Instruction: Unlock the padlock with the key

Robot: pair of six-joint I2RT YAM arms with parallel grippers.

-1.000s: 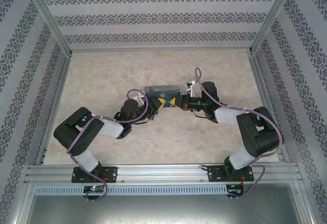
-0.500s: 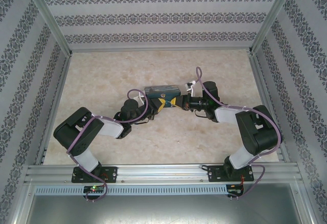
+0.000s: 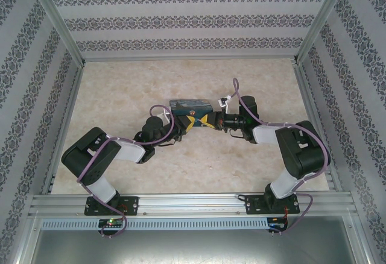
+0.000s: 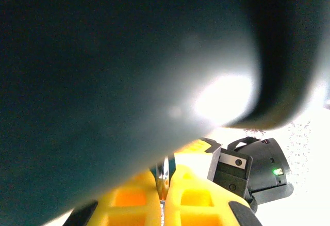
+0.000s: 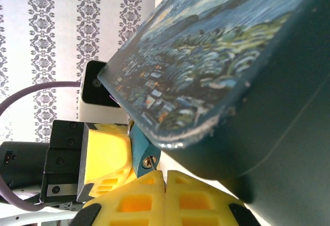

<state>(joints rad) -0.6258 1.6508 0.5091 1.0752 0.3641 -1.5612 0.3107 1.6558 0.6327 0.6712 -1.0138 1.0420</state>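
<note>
Padlock (image 5: pixel 144 151) first: its little blue body is nipped at the very tips of the left gripper (image 5: pixel 165 184), whose yellow fingers are pressed together on it, just under the near corner of the Starry Night box (image 5: pixel 221 50). A small brassy spot shows low on the body. I'd guess that is the keyway, though it is too small to be sure, and I cannot make out the shackle.

Facing it, the right gripper (image 4: pixel 164 197) is clamped as well, on what I take for the key (image 4: pixel 164 173). The key's long axis runs straight out along those fingers, toward the padlock in the left gripper.

From above, the two claws meet nose to nose over the marbled table (image 3: pixel 120 95), just in front of the box. So the padlock lies dead ahead of the key tip, in the left fingertips. Everything now hangs on whether blade and keyway share one line. The right arm carries the key, so the push would be its job. Whether the two are tilted against each other, I cannot tell.
</note>
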